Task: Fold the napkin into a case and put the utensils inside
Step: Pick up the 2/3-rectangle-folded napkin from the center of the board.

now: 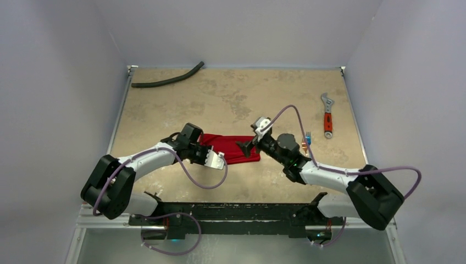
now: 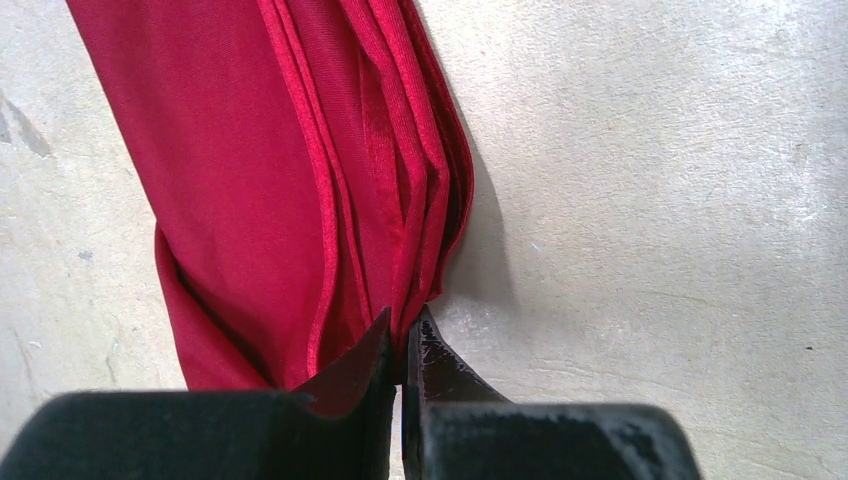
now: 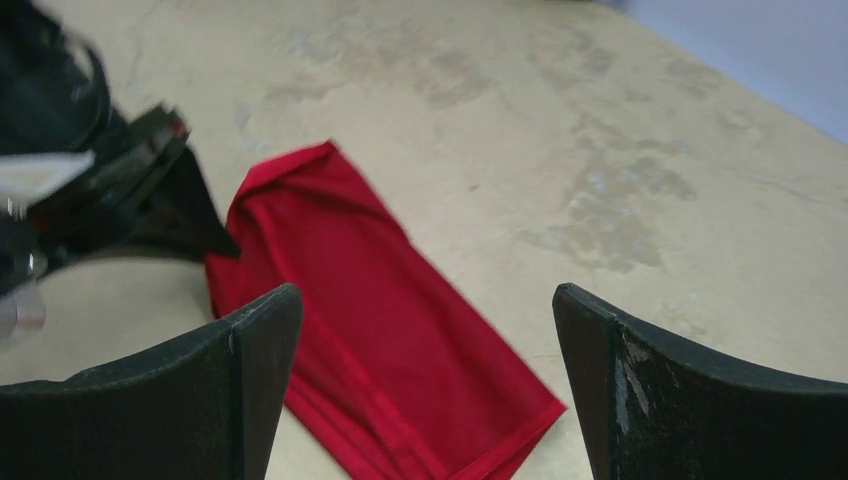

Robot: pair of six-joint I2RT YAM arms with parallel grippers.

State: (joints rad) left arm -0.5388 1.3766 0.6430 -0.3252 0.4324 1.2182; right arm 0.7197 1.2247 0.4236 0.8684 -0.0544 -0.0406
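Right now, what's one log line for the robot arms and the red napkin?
napkin: folded long strip | left gripper: shut on napkin end | right gripper: open, at other end | utensils: outside napkin

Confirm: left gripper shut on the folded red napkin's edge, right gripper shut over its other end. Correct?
Wrong on one count: the right gripper is open, jaws spread wide over the napkin, as the right wrist view shows. The left gripper is shut on the napkin's edge.
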